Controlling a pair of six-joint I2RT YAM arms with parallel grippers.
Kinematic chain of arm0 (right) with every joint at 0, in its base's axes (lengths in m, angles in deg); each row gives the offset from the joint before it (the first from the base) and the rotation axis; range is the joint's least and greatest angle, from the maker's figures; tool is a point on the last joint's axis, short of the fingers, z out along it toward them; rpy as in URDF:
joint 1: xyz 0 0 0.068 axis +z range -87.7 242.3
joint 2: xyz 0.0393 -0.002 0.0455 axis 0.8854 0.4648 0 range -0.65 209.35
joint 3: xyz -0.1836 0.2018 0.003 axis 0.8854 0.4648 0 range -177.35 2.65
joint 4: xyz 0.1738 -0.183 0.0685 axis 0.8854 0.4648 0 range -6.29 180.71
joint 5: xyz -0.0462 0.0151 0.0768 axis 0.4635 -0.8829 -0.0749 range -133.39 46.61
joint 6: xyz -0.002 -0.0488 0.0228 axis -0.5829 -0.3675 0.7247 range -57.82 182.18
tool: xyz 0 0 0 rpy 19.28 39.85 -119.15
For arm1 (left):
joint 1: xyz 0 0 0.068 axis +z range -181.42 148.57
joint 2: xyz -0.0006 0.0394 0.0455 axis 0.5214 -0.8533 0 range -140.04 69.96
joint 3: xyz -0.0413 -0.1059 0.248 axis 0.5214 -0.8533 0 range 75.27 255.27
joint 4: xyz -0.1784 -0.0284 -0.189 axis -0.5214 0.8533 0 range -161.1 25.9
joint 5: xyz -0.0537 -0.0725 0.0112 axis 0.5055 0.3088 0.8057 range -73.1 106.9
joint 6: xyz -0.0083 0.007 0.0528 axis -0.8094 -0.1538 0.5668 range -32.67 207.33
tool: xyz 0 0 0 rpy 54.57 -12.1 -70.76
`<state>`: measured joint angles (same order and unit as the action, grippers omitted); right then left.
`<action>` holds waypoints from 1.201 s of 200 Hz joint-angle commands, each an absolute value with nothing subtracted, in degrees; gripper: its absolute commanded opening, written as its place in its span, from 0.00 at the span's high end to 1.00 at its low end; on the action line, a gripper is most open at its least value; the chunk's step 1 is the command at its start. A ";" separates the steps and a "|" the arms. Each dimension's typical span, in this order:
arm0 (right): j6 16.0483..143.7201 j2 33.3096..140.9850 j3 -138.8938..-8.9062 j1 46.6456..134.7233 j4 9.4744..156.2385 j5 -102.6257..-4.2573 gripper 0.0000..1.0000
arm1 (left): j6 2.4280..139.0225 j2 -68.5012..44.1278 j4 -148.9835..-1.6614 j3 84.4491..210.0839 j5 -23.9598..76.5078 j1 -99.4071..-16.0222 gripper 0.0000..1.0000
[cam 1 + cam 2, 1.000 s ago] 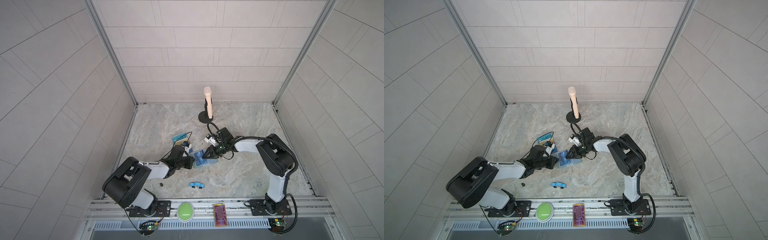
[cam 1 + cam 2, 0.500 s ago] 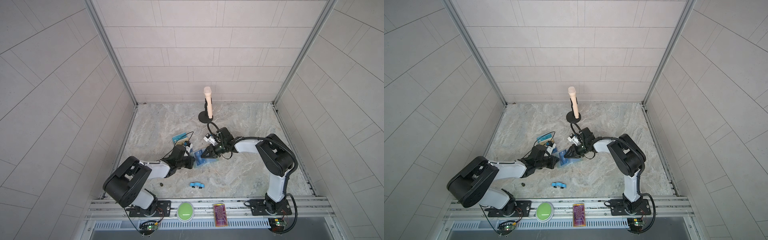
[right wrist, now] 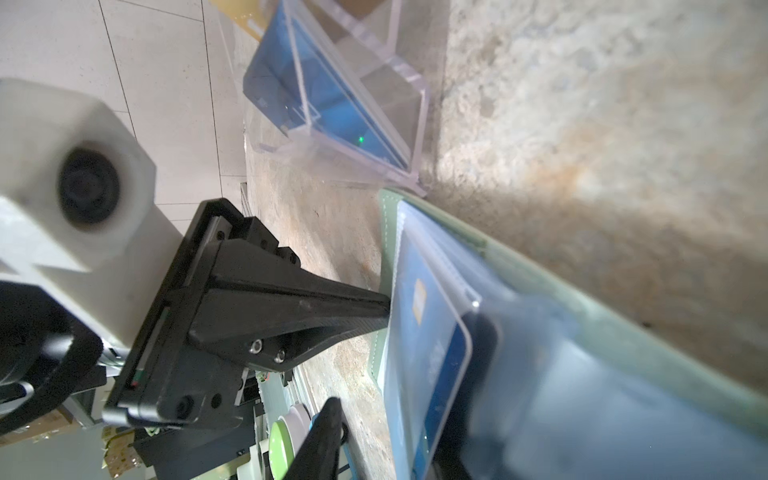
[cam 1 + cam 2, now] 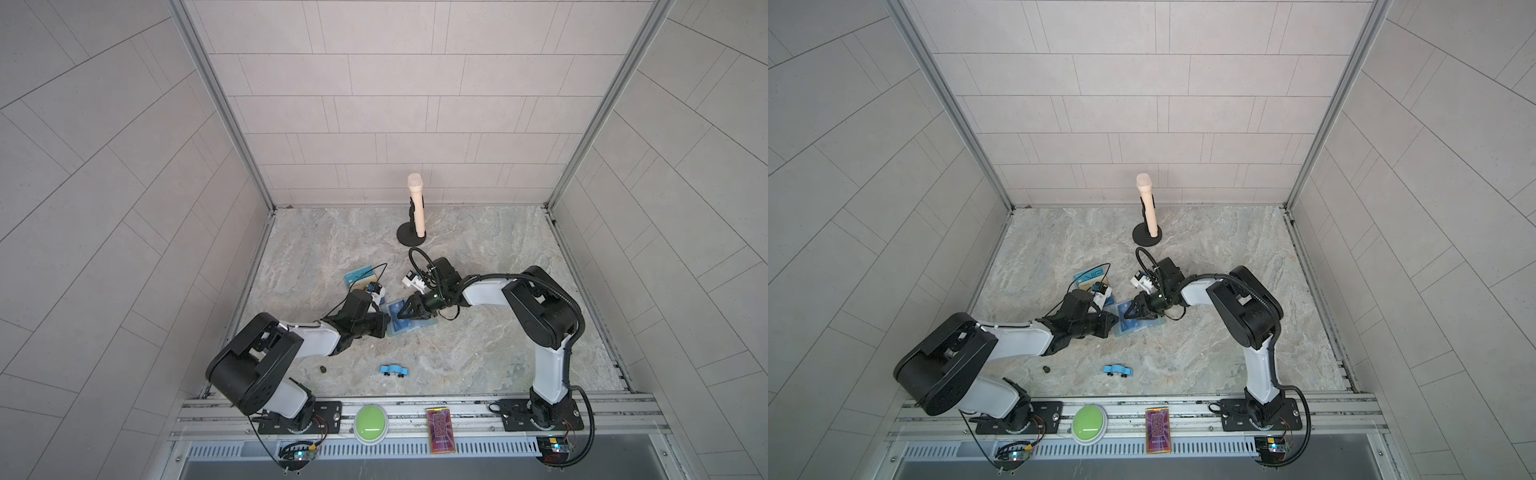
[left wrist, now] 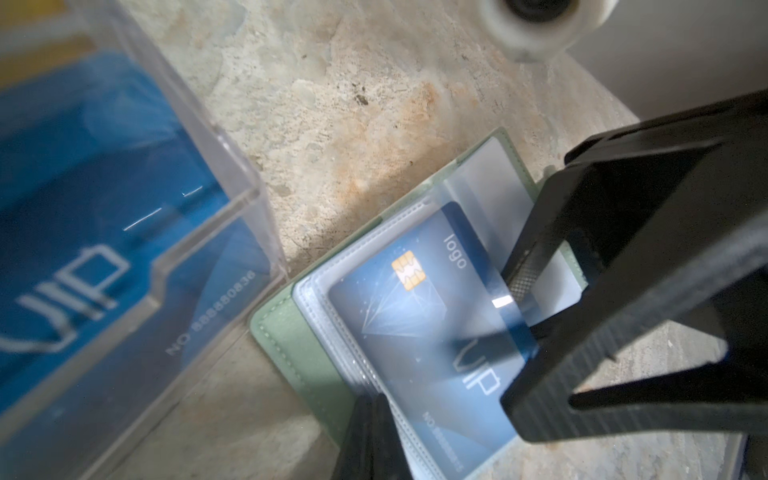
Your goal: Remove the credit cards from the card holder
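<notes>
The mint-green card holder lies open on the marble floor, clear sleeve pages up. A blue credit card with a gold chip sits in the top sleeve. My left gripper is shut, and its tips press on the holder's near edge. My right gripper is over the holder with its jaws apart. One of its fingers shows dark through the sleeve beside the card. The other finger stands clear of the pages.
A clear acrylic stand holding a teal VIP card touches the holder's far corner. A microphone on a round base stands behind. A blue toy car and a small dark bit lie in front.
The right gripper's jaws have spread a little over the holder's pages. The left gripper has stayed shut at the holder's edge.
</notes>
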<state>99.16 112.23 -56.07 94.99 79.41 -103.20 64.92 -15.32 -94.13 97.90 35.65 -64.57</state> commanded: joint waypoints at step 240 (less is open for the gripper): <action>105.96 106.03 -48.00 90.11 64.25 -104.20 0.85 | 66.28 -17.32 -87.39 97.65 33.96 -66.00 1.00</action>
<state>109.10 109.10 -47.48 90.46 61.12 -105.56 64.94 -15.34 -93.71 98.14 35.43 -64.75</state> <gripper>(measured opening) 0.161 0.040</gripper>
